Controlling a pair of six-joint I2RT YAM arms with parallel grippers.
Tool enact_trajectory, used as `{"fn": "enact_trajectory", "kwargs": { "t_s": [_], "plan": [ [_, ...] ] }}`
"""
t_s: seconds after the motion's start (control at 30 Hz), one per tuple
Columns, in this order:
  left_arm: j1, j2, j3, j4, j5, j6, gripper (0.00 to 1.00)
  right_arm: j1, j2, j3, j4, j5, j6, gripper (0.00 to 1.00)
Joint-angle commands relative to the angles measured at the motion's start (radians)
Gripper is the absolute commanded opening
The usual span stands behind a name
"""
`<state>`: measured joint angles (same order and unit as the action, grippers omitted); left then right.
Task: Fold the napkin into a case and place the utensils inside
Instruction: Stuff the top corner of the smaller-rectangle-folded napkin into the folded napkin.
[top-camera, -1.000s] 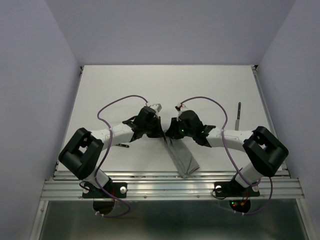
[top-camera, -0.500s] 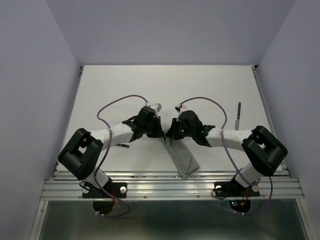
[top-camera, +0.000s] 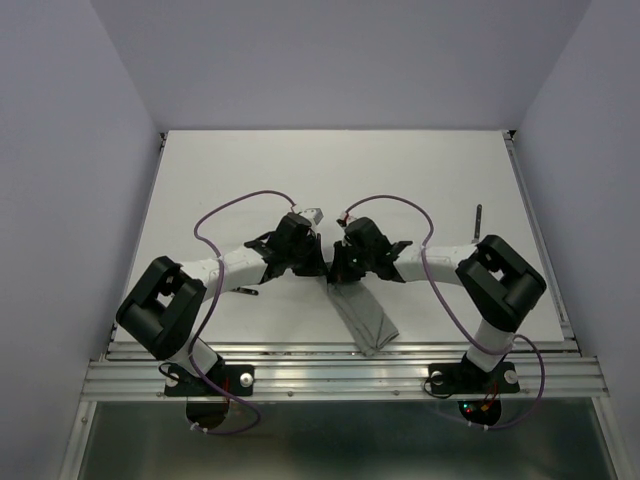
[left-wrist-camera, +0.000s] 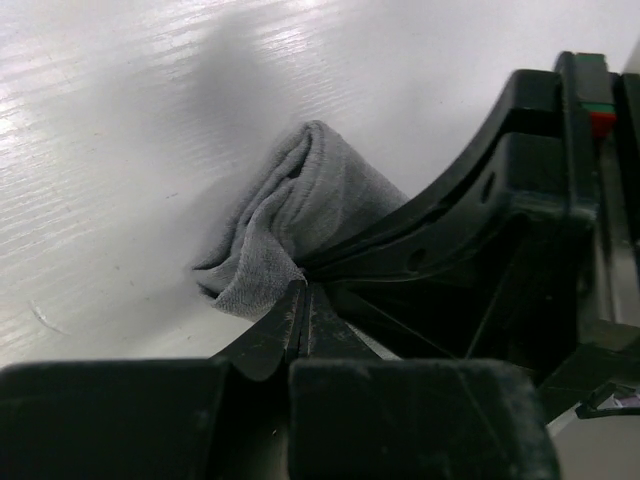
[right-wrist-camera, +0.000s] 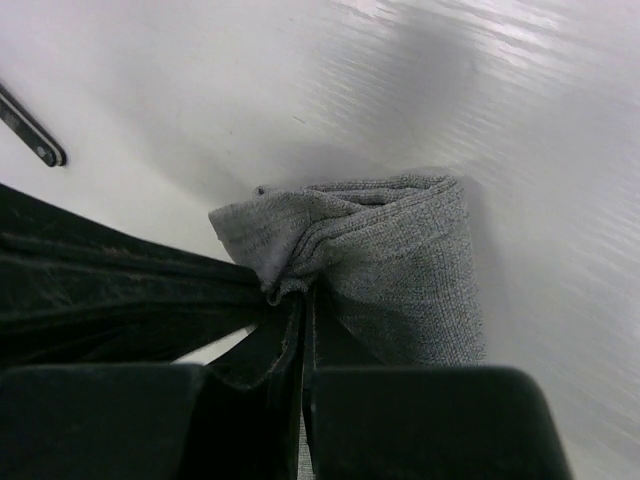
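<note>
Grey napkin (top-camera: 368, 318) ran lengthwise toward us; our left tool (left-wrist-camera: 303, 292) and right tool (right-wrist-camera: 296, 296) both pinched its far end.

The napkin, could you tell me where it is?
Top view: the napkin lies folded at the table's near edge, centrally, far end pinched by left gripper and right gripper.
</note>
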<state>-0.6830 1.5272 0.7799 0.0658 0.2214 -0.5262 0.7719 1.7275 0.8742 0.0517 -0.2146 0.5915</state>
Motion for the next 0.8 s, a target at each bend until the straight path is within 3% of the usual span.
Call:
{"fn": "enact_trajectory", "kwargs": {
  "t_s": [0.0, 0.2, 0.37, 0.5, 0.77],
  "plan": [
    [0.002, -0.030, 0.048, 0.019, 0.016, 0.014, 0.00, -0.003, 0.081, 0.069, -0.035, -0.025, -0.010, 0.01],
    [0.000, -0.032, 0.051, 0.016, 0.033, 0.025, 0.00, -0.003, 0.126, 0.112, -0.029, 0.017, 0.007, 0.01],
    [0.000, -0.009, 0.038, 0.017, 0.033, 0.023, 0.00, -0.003, 0.038, 0.037, 0.109, 0.023, 0.039, 0.01],
    [0.000, -0.015, 0.033, 0.023, 0.022, 0.017, 0.00, -0.003, -0.057, -0.036, 0.174, 0.027, 0.030, 0.25],
    [0.002, -0.009, 0.091, -0.034, 0.009, 0.077, 0.00, -0.003, -0.183, -0.086, 0.182, 0.023, 0.025, 0.38]
  ]
}}
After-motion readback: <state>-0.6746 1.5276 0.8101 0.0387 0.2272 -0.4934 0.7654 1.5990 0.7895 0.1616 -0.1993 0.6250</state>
